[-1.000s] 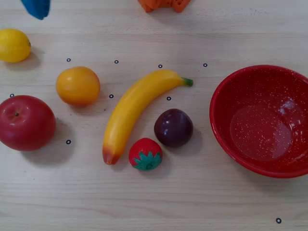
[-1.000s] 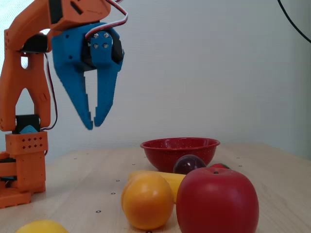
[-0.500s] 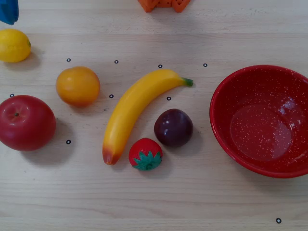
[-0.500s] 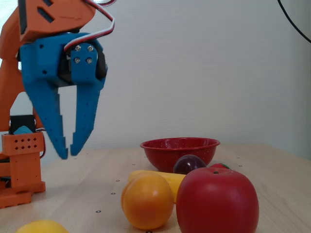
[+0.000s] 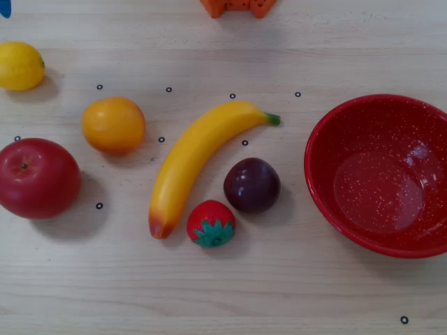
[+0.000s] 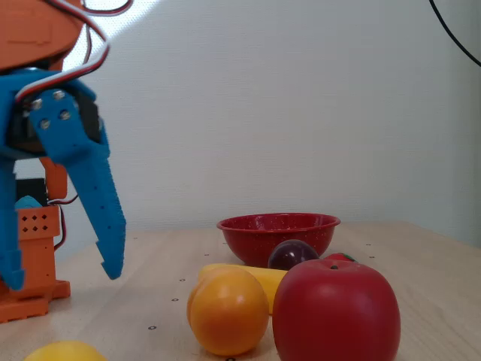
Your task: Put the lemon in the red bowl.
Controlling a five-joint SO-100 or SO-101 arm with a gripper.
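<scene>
The yellow lemon [image 5: 19, 65] lies at the far left of the table in the overhead view; only its top shows at the bottom left of the fixed view [image 6: 66, 351]. The red speckled bowl [image 5: 334, 132] stands empty at the right, and at the back centre of the fixed view [image 6: 255, 241]. My blue gripper [image 6: 62, 277] hangs open and empty above the table at the left of the fixed view, apart from the lemon. One long finger [image 6: 104, 214] points down. In the overhead view only a blue finger tip [image 5: 3, 7] shows, in the top-left corner beyond the lemon.
Between the lemon and the bowl lie an orange [image 5: 113, 125], a red apple [image 5: 38, 178], a banana [image 5: 199, 160], a dark plum [image 5: 251, 185] and a strawberry [image 5: 211, 223]. The orange arm base [image 6: 34, 248] stands at the table's far edge.
</scene>
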